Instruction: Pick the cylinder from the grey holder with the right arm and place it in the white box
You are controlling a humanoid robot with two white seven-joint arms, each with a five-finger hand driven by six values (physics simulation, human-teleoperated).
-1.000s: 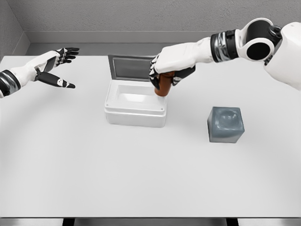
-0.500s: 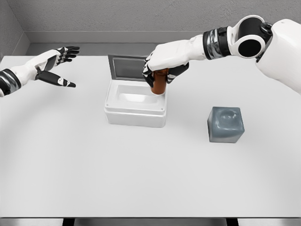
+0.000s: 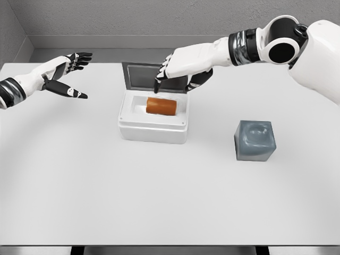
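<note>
The brown cylinder (image 3: 161, 105) lies on its side inside the white box (image 3: 153, 130), whose lid stands up at the back. Just above the box's rear right hovers my right hand (image 3: 172, 77), fingers spread and holding nothing. The grey holder (image 3: 255, 140) sits on the table to the right of the box, its top hollow empty. My left hand (image 3: 66, 74) hangs open over the table's far left.
The white table (image 3: 159, 202) stretches wide in front of the box and holder. A grey wall runs along the back edge.
My right hand carried the cylinder left over the box, then let it go. The cylinder dropped and now lies on its side inside. The left arm barely moved.
</note>
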